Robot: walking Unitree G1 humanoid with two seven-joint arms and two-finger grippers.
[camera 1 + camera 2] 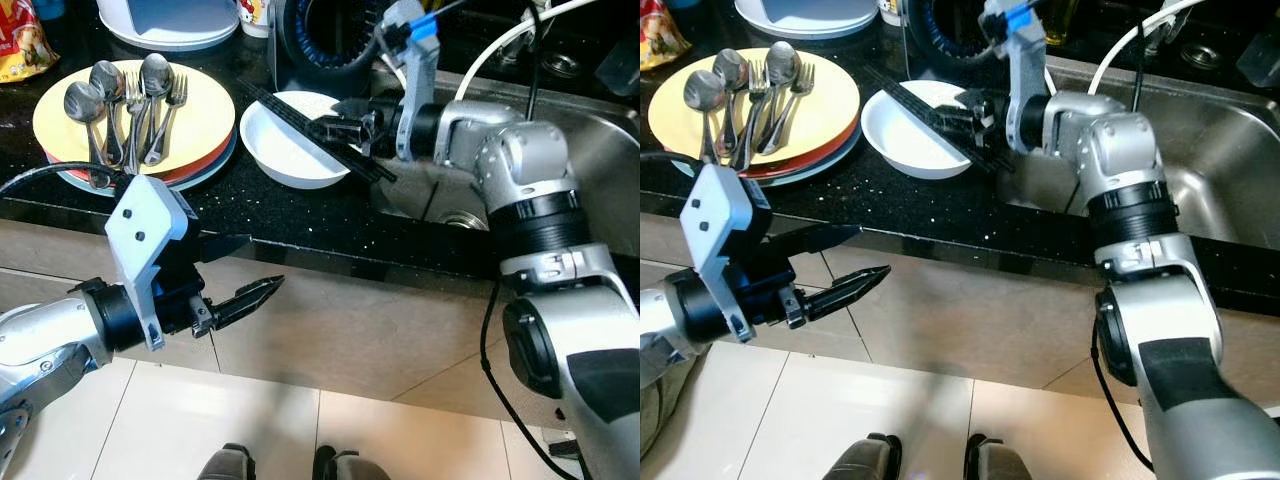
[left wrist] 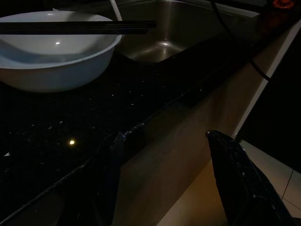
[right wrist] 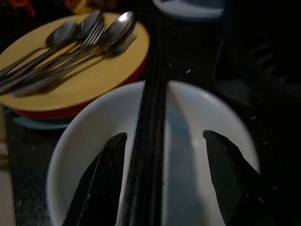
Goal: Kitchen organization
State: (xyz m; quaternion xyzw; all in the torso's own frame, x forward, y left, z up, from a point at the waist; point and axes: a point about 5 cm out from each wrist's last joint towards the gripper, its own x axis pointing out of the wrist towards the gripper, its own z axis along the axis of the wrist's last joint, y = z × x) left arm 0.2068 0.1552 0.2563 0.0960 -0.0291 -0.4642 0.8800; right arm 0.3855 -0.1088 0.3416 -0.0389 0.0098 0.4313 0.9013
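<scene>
A white bowl (image 1: 290,155) sits on the black counter (image 1: 300,225) beside the sink. A bundle of black chopsticks (image 1: 305,118) lies across its rim. My right gripper (image 1: 347,131) hovers over the bowl's sink-side edge, open. In the right wrist view its fingers (image 3: 101,179) straddle the chopsticks (image 3: 148,141) without closing on them. A yellow plate (image 1: 205,110) tops a stack to the left and carries several spoons and forks (image 1: 125,95). My left gripper (image 1: 252,268) is open and holds nothing, low in front of the counter edge.
The steel sink (image 1: 600,160) lies to the right of the bowl, with white cables above it. A white lidded dish (image 1: 170,20), a snack bag (image 1: 20,40) and a dark round appliance (image 1: 320,40) stand at the back. My feet (image 1: 280,465) are on tiled floor.
</scene>
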